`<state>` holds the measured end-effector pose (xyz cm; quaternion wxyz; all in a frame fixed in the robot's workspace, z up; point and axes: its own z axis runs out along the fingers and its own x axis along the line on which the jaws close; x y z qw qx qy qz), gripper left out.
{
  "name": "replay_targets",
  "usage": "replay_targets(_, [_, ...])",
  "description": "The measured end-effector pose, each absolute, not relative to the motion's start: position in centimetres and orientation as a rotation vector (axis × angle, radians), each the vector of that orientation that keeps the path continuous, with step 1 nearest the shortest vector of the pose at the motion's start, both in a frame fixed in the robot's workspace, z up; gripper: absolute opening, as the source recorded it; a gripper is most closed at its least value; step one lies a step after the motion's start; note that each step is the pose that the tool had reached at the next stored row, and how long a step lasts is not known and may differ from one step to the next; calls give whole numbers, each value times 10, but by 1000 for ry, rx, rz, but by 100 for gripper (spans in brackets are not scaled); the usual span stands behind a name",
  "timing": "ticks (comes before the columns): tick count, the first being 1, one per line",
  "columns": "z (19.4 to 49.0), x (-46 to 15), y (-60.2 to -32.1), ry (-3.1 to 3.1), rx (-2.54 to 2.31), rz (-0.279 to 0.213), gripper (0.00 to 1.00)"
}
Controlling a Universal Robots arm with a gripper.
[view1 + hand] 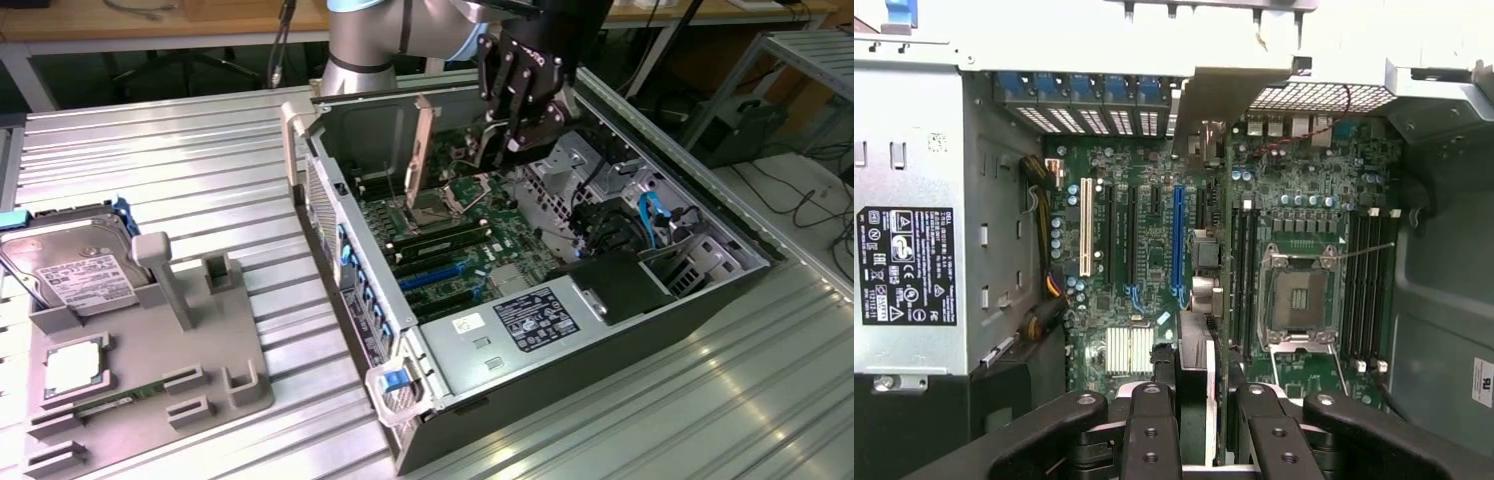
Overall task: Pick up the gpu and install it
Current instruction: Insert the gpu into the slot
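Observation:
My gripper [523, 105] hangs over the open PC case [441, 400], shut on the gpu [1195, 352]. In the wrist view the card is edge-on between the two black fingers [1149, 430], with its dark fan side showing. Its silver end bracket [1216, 98] reaches toward the rear slot openings of the case. In the exterior view the bracket [422, 150] stands upright above the motherboard [461, 250]. The card hovers high above the board, well clear of the long blue expansion slot [1177, 245].
The power supply [534, 320] with its black label fills the near end of the case. Drive bays and blue cables [654, 215] lie at the exterior view's right. Outside, a grey fixture [174, 340] holds a hard drive [74, 270] and a processor [74, 365].

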<state>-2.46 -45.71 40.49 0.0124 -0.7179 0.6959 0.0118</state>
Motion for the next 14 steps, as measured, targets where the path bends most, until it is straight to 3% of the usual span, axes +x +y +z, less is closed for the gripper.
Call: replay_targets(14, [390, -25, -457, 2209, -2198, 36, 28])
